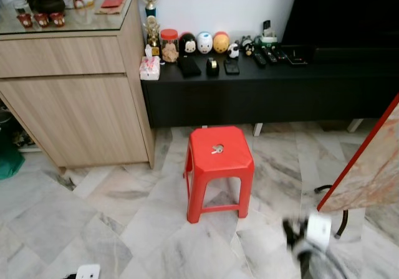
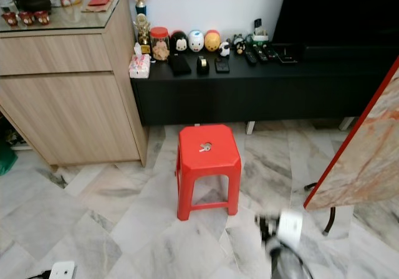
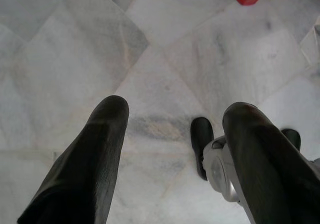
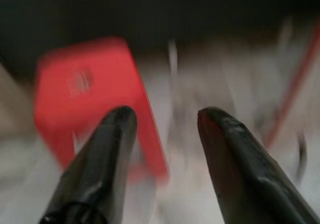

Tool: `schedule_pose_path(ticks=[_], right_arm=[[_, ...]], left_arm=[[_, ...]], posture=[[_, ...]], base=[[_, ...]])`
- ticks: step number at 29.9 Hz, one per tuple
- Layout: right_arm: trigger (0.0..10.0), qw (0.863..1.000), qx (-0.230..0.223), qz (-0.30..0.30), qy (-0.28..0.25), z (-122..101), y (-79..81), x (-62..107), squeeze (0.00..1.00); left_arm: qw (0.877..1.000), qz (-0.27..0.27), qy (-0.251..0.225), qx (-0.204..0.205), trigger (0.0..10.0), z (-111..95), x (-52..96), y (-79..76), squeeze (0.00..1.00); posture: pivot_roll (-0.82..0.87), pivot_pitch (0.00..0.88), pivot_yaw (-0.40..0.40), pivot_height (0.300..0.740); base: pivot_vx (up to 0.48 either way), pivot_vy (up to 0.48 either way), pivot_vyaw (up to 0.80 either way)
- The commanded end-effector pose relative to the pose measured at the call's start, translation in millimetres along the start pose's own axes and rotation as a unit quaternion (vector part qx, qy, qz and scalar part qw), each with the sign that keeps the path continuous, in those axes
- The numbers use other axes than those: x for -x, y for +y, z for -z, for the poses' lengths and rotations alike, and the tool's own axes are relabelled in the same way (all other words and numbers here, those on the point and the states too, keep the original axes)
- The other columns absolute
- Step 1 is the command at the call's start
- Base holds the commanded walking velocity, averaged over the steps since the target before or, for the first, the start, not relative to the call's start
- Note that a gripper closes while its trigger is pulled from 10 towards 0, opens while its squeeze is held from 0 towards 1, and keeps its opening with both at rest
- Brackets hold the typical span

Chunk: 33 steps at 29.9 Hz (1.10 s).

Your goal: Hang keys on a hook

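Right hand open, empty, blurred, pointed toward the stool; left hand open over the marble floor; keys lie on the stool top, well apart from both. Risk as I judge it: a grab off the slick plastic could knock the keys to the floor; no hook that I can make out. Black counter with clutter behind, wood cabinet left.

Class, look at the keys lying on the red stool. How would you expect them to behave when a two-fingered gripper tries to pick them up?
The keys lie flat and small on the red stool, so they probably offer little edge to pinch. The seat looks like smooth plastic, so a nudge may slide them. If they are loosely joined, which the pictures are too coarse to show, they would likely dangle once lifted.
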State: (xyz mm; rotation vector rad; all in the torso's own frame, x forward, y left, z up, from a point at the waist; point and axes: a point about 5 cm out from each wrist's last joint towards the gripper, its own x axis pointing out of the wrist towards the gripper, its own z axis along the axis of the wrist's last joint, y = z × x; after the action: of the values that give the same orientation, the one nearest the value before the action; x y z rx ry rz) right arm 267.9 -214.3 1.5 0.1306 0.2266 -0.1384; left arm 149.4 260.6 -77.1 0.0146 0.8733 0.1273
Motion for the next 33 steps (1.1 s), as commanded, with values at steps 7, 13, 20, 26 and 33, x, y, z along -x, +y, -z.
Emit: schedule_pose_path(ticks=[7,13,20,26,33], right_arm=[[10.0,0.999,0.008,-0.011,-0.029,-1,-2.4,8.5,0.0],[10.0,1.0,0.01,-0.023,-0.014,0,-4.3,7.8,0.0],[10.0,1.0,0.011,-0.026,0.001,5,-8.9,11.4,0.0],[10.0,0.999,0.004,-0.042,0.022,10,-4.8,11.3,0.0],[10.0,0.999,-0.013,-0.031,0.018,3,-8.1,6.4,0.0]], left_arm=[[1.0,-0.001,0.026,-0.001,10.0,11,1.8,-2.6,0.0],[0.999,-0.015,0.033,0.016,10.0,15,3.7,0.6,0.0],[0.999,-0.013,0.044,0.018,10.0,21,6.2,3.5,0.0],[0.999,-0.023,0.04,0.028,10.0,22,7.5,7.0,0.0],[0.999,-0.018,0.05,0.01,10.0,25,10.9,15.0,0.0]], posture=[[-0.02,0.0,-0.073,0.74],[-0.01,0.0,-0.084,0.74],[0.0,0.0,-0.076,0.74],[0.04,0.0,-0.093,0.74],[0.01,0.0,-0.04,0.74]], base=[[0.0,0.0,0.0],[0.0,0.0,0.0],[0.0,0.0,0.0],[0.264,0.0,0.53],[0.291,0.0,0.0]])
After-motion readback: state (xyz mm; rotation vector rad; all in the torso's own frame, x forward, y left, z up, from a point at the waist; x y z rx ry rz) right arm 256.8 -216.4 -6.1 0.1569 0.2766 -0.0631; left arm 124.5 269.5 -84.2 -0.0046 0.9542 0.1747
